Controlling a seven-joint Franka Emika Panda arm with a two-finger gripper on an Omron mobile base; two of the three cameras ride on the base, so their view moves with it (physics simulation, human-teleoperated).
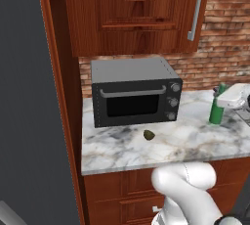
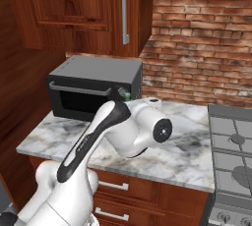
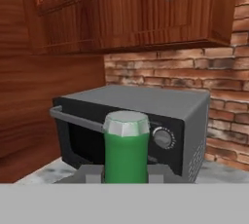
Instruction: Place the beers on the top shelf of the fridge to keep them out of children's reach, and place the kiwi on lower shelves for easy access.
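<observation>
My claw is clenched on a beer, its cap close before my camera, just right of the oven. The kiwi lies on the tabletop in front of the oven. I'd keep the bottle upright and carry it clear of the oven's corner. The cabinet hangs close overhead; open room lies toward the tabletop's front edge.

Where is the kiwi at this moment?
In the left base view the kiwi lies on the marble counter, just in front of the black oven, left of the green bottle.
</observation>
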